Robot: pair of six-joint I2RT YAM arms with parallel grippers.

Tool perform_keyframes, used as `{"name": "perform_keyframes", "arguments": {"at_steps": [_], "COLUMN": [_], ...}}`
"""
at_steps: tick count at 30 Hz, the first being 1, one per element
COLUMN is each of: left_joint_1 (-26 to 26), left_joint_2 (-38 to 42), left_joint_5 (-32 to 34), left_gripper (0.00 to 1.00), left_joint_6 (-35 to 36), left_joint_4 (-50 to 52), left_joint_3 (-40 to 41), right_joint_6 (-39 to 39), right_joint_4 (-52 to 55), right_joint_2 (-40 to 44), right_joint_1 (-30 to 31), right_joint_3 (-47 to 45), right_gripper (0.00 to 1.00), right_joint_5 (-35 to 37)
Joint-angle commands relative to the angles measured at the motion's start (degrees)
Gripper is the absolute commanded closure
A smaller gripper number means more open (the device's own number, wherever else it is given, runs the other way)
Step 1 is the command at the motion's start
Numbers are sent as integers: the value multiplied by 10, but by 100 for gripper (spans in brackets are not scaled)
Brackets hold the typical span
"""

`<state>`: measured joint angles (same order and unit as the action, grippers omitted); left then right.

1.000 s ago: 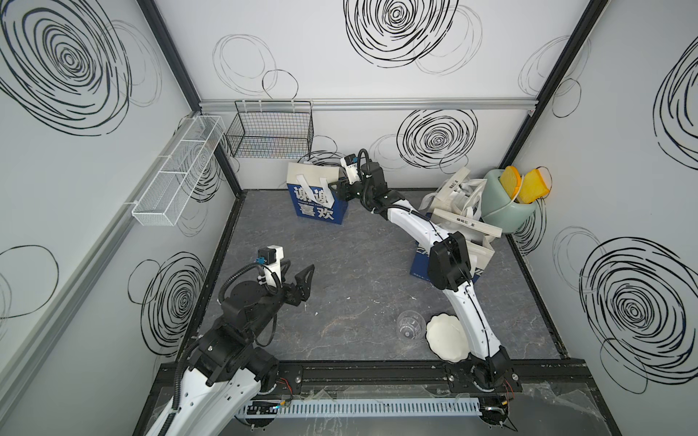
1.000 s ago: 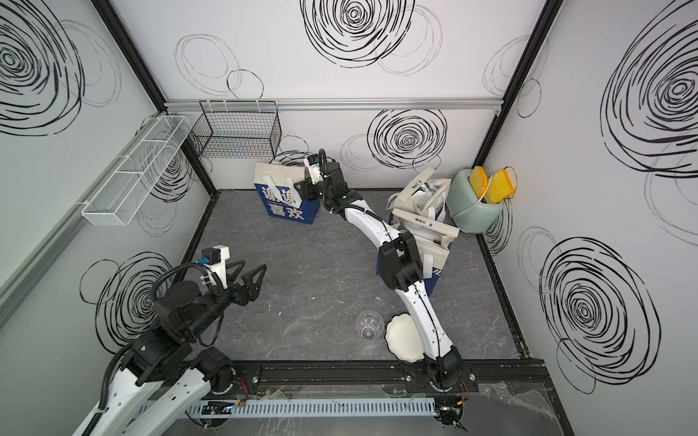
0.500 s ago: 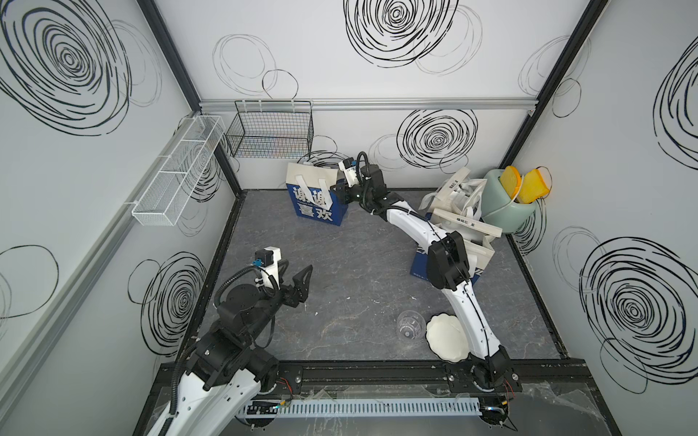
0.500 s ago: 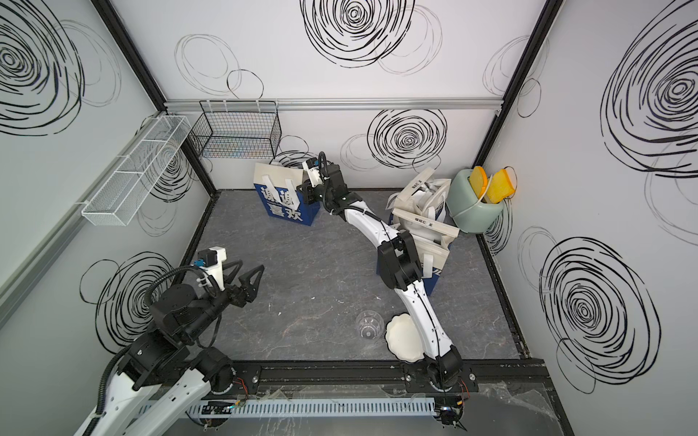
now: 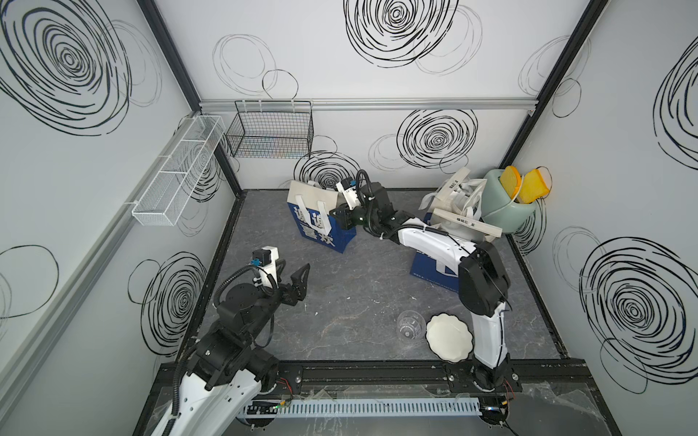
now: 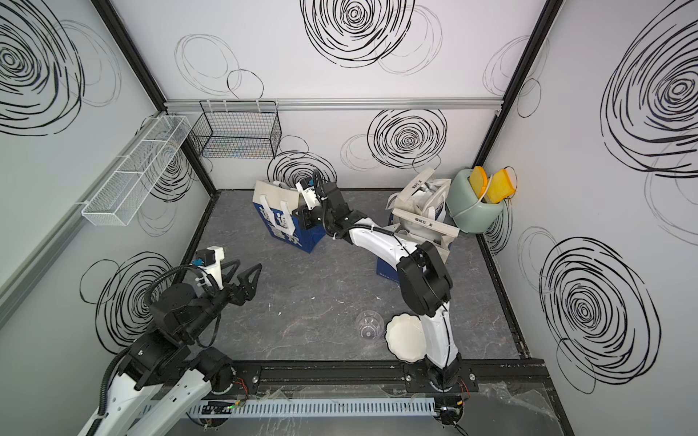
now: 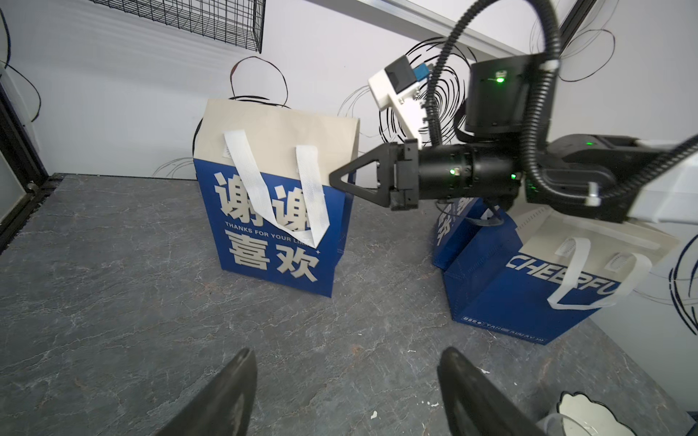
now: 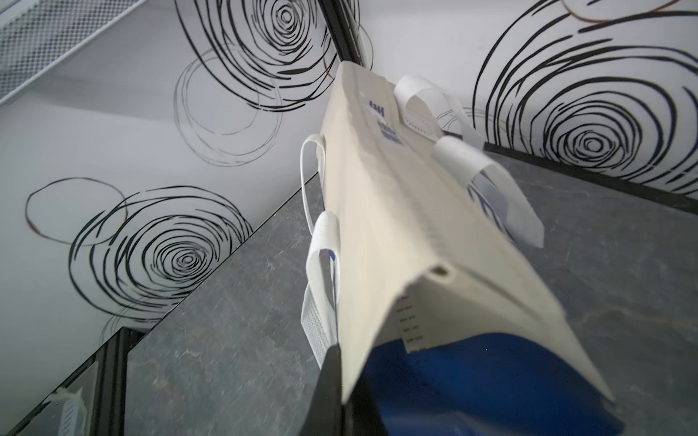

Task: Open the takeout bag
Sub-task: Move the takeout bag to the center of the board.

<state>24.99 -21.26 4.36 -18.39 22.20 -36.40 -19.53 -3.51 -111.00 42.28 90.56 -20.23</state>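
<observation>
The right pincer point(image 7: 342, 180) is pressing together on the cream top edge of the bag point(image 7: 272, 211), at the corner facing the right arm; its wrist view is showing the dark fingers point(image 8: 328, 381) nipping that paper edge. The bag point(image 5: 315, 222) is standing upright at the far side of the tabletop point(image 5: 359, 294), near the back wall and left of centre, with its top folded flat. A white handle point(image 7: 264, 196) is hanging down its blue printed front. A second bag point(image 7: 510, 287) is sitting just beyond, under the right arm. The left pincer point(image 6: 241, 270) is hovering spread wide and empty, well apart from both bags. A glass point(image 5: 409, 324) and a dish point(image 5: 449, 336) are resting near the front edge.
</observation>
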Motion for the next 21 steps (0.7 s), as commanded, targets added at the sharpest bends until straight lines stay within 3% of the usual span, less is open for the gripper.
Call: {"name": "perform_keyframes", "arguments": {"at_steps": [1,9,15,21], "left_joint_1": [-5,-7,-8,-5], "left_joint_2": [4,-7,-16,-31], "left_joint_5": [9,8,7,18], "left_gripper": [20,20,20,20], "left_joint_6": [2,-2,-6,-16], "left_joint_4": [-19,-18,-19,-16], "left_joint_3": [4,5,5,5], "right_joint_6": [-33,-77,-83,-48], "right_joint_4": [-112,-187,-181,-134], "right_joint_2": [104,283,326,351], "right_joint_1": [17,64,88,94], "right_joint_3": [-94,-330,-395,-393], "right_gripper": [100,100,99,77], "right_joint_5": [11,70,87,99]}}
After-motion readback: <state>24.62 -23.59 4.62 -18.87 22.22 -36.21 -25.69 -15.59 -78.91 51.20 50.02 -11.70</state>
